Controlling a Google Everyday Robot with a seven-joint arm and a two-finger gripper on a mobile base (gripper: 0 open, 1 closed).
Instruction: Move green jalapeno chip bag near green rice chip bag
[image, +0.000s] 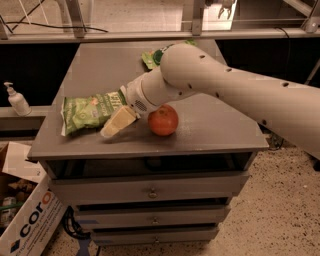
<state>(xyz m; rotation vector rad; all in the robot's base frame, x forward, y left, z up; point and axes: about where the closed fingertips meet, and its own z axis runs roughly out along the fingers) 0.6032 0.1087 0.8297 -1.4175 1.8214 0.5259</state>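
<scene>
- The arm (235, 90) is the biggest thing you see. It comes in from the right and reaches down to the gripper at its end.
- The table (210, 130) is grey with drawers (150, 190) in front. The gripper is low over its front left part.
- A box (30, 227) sits on the floor, far below the gripper and to its left as you look.
- The jalapeno bag (85, 112) lies flat on the table, just left of the gripper. Its right end goes under the gripper.
- The rice bag (151, 57) is at the back of the table, well away from the gripper. The arm hides part of it, and the two bags are far apart.
- A round red fruit (163, 120) sits on the table just right of the gripper, close to the wrist.
- The gripper (117, 123) is cream colored and points down and left. It rests on the right end of the jalapeno bag. You cannot tell if it is squeezing the bag or loose.
- A small bottle (17, 100) stands on a low ledge past the table edge, far left of the gripper.
</scene>
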